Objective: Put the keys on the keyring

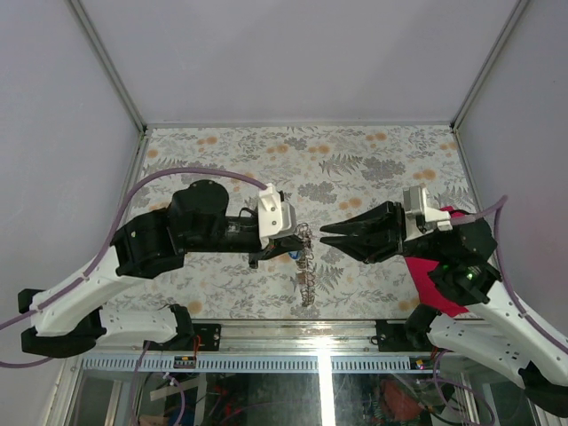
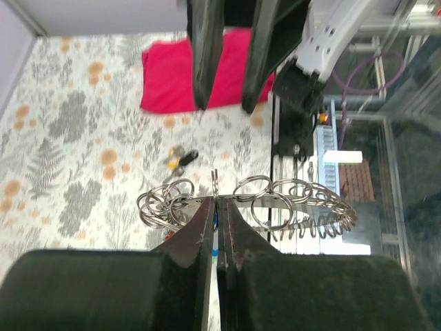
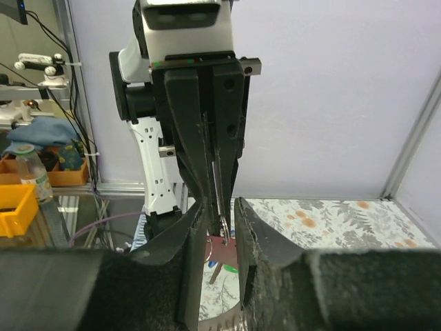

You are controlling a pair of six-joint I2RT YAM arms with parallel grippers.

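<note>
The left gripper (image 1: 298,237) is clenched on the keyring (image 2: 215,181) and holds it up above the table (image 1: 355,169), about in the middle between the two arms. The ring stands on its edge, thin side toward the right gripper (image 1: 322,238), and the chain (image 2: 303,200) falls in loops on both sides of the left fingers (image 2: 200,231) and then hangs down toward the near edge. The right gripper is released, with its jaws a little apart and nothing between them. It points straight left at the ring, its tips just beside the ring but not touching, as far as I can see. So the ring lies directly left of the right tool, and the two grippers face each other nose to nose along the left-right line. Two keys (image 2: 180,158), a yellow one and a black one, lie on the table below, between the ring and the cloth (image 2: 179,76) at the right. I judge the right arm is nearer to them. Both arms are stretched high and almost level toward the centre. I think the next move depends on bringing the empty right gripper head-on to this narrow edge of the ring.
</note>
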